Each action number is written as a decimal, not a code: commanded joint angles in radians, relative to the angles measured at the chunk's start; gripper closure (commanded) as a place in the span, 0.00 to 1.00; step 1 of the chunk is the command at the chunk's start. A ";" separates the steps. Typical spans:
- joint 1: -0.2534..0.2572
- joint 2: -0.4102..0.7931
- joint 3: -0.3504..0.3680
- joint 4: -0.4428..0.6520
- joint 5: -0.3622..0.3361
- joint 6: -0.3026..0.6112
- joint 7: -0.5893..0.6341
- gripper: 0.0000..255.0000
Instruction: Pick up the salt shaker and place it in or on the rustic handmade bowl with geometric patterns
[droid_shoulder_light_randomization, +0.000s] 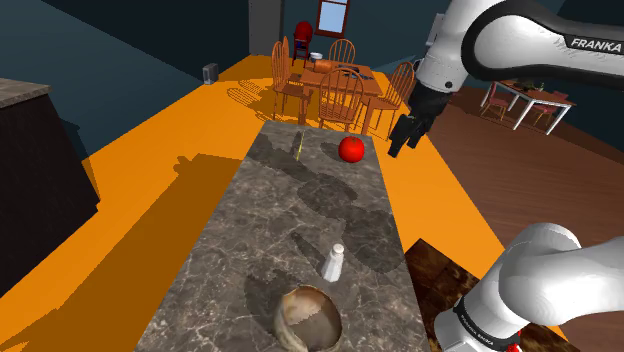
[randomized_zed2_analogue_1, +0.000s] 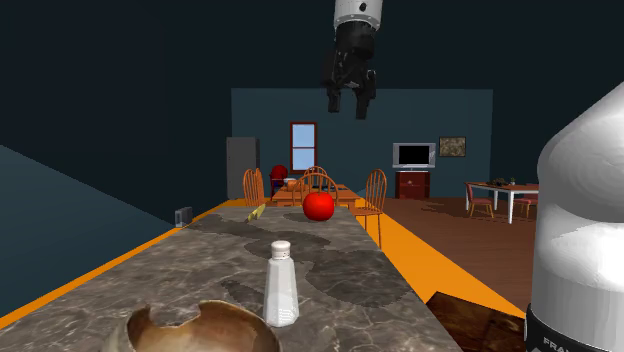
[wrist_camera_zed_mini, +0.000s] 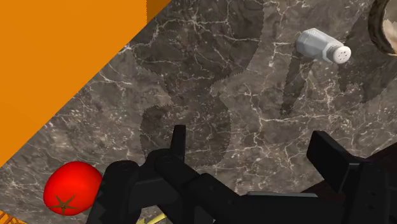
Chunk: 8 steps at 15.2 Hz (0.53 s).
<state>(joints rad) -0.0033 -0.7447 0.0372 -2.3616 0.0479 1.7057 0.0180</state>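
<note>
A broad bare stretch of the marble counter (droid_shoulder_light_randomization: 290, 205) is left open between the tomato (droid_shoulder_light_randomization: 350, 150) at the far end and the salt shaker (droid_shoulder_light_randomization: 333, 262). The shaker is stood upright just beside the bowl (droid_shoulder_light_randomization: 287, 303), so that side is crowded, while its other sides are left free. The gripper (randomized_zed2_analogue_1: 349, 103) is held high over the counter, fingers spread, with open air beneath. A thin yellowish item (droid_shoulder_light_randomization: 299, 143) is laid near the tomato.

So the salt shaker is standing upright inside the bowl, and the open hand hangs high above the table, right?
Not quite: the second exterior view shows the salt shaker standing upright on the table beside the bowl, not inside it. The open hand does hang high above the table.
</note>
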 joint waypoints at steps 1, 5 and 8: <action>0.000 0.000 0.000 0.000 0.000 0.000 0.000 0.00; 0.025 0.012 0.085 -0.070 0.029 0.066 0.085 0.00; 0.045 0.037 0.150 -0.111 0.052 0.118 0.150 0.00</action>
<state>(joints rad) 0.0355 -0.7255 0.1627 -2.4662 0.0920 1.8039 0.1430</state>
